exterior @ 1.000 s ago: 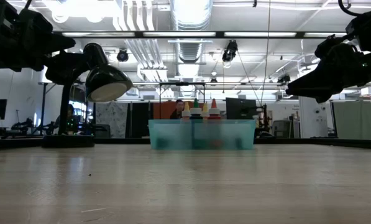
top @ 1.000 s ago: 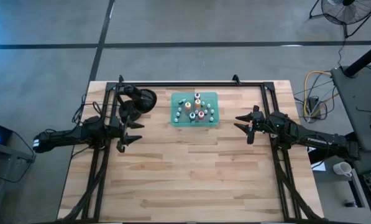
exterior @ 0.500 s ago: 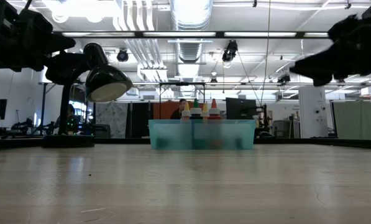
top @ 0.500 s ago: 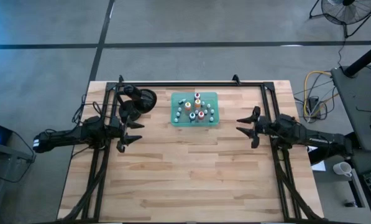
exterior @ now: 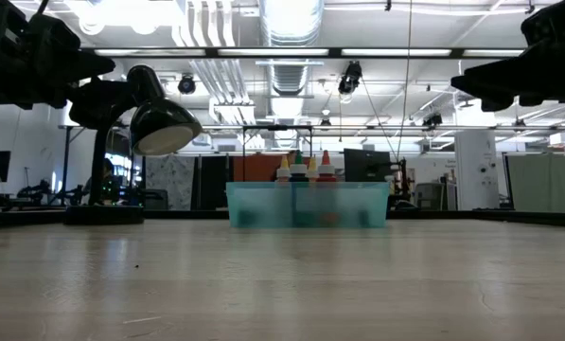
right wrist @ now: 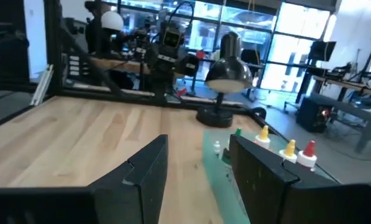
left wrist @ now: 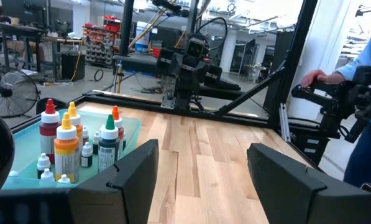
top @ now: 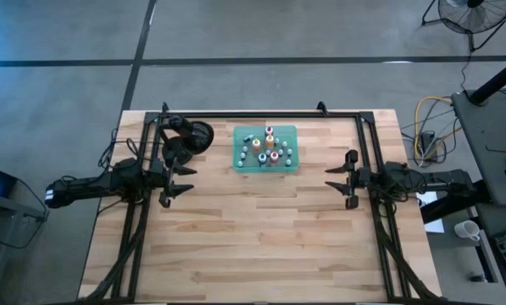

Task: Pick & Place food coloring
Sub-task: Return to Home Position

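**On the wooden table, both grippers empty and the bottles binned**

Between the fingers of the right gripper (top: 337, 180) nothing was held: in its wrist view the jaws were partly open, with boards and the bin's edge seen between them. The left gripper (top: 185, 180) was likewise open and empty. Each gripper was poised above its own side of the table (top: 261, 246), well apart from the other, pointing inward.

Between them, nearer the far edge, the translucent green bin (top: 288, 132) was set squarely on the wood. The food coloring bottles (top: 269, 151) were gathered mostly upright inside it, with red, orange-yellow and green bodies and tips showing above the wall in the low view. No bottle was seen lying loose on the boards. A black desk lamp (top: 193, 135) stood just beside the bin, close behind the left gripper.

The placing was judged complete, with only the return to rest in hand. That return would be best made with the jaws kept open and raised, each arm drawn back along its own side. The left arm should be steered clear of the lamp, and neither arm swung across the bin, lest the light bottles be toppled.
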